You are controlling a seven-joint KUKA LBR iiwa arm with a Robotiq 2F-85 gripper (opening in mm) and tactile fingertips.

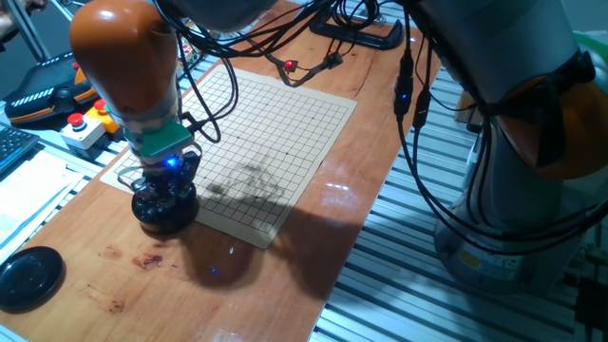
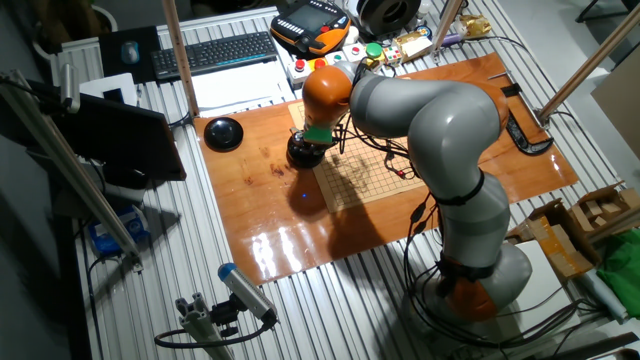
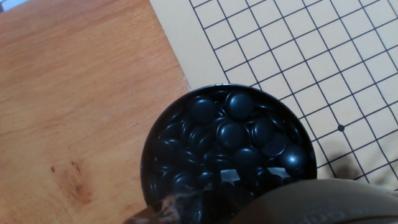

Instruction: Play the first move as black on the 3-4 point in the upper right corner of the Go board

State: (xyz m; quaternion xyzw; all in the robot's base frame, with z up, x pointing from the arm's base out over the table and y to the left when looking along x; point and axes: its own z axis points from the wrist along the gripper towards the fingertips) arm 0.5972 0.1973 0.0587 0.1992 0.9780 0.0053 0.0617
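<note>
The Go board (image 1: 271, 133) lies on the wooden table with no stones on its grid. At its near left corner stands a round black bowl (image 1: 163, 214) full of glossy black stones (image 3: 233, 134). My gripper (image 1: 167, 182) reaches down into that bowl from above, with a blue light glowing on the hand. In the hand view only a blurred tan shape shows at the bottom edge, over the bowl's rim. The fingertips are hidden, so I cannot tell whether one black stone is held. The 3-4 point looks like any other crossing, and I cannot single it out.
The bowl's black lid (image 1: 28, 277) lies on the table at the near left. Cables (image 1: 313, 62) cross the far edge of the board. A pendant and button box (image 1: 81, 123) sit off the table's left side, and the table's right edge drops to metal slats (image 1: 399, 275).
</note>
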